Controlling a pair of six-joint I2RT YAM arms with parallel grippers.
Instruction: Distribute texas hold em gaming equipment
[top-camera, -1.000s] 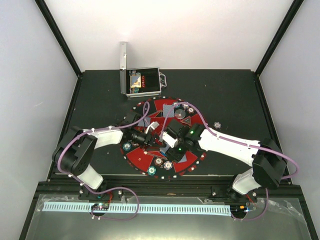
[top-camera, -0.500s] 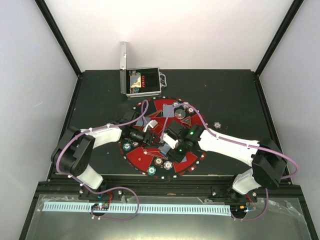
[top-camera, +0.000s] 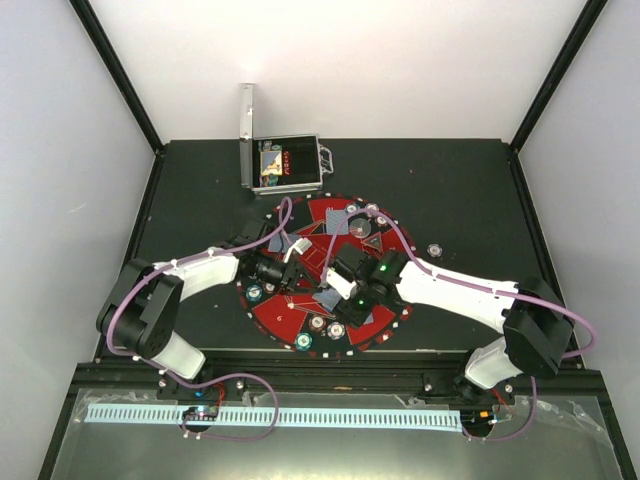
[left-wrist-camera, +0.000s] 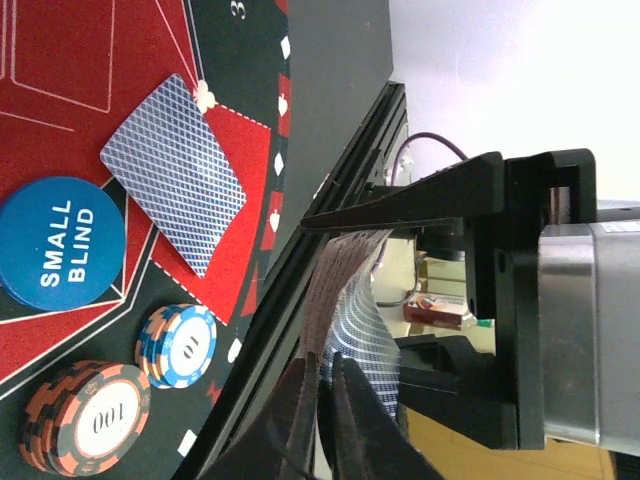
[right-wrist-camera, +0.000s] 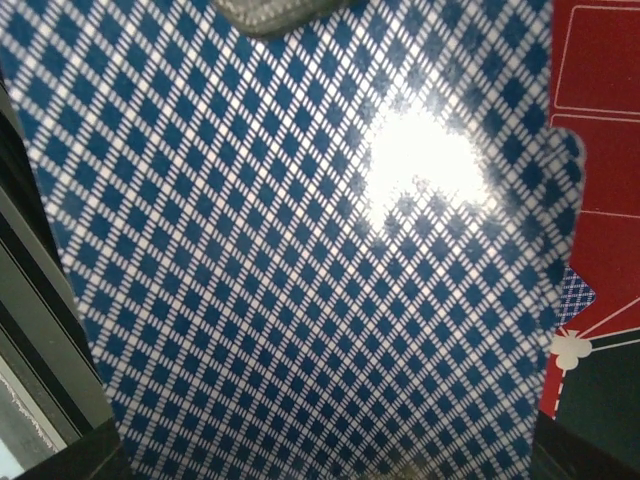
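Observation:
Above the round red-and-black mat (top-camera: 275, 312) my right gripper (top-camera: 338, 283) is shut on a deck of blue-diamond-backed playing cards (right-wrist-camera: 300, 260), which fills the right wrist view. My left gripper (left-wrist-camera: 328, 420) meets that deck (left-wrist-camera: 365, 330) from the left, its fingers (left-wrist-camera: 300, 430) pinched shut on the edge of a card. On the mat lie several face-down cards (left-wrist-camera: 172, 170), a blue "SMALL BLIND" disc (left-wrist-camera: 62, 243), a blue-and-orange chip stack (left-wrist-camera: 178, 344) and a brown-red chip stack (left-wrist-camera: 85, 418).
An open silver case (top-camera: 285, 165) stands at the far edge, behind the mat. More chips (top-camera: 337, 329) sit along the mat's near rim, two at its far rim (top-camera: 372, 210). One small disc (top-camera: 434, 249) lies off the mat to the right.
My left gripper has moved slightly to the left. The right gripper has held still with the deck.

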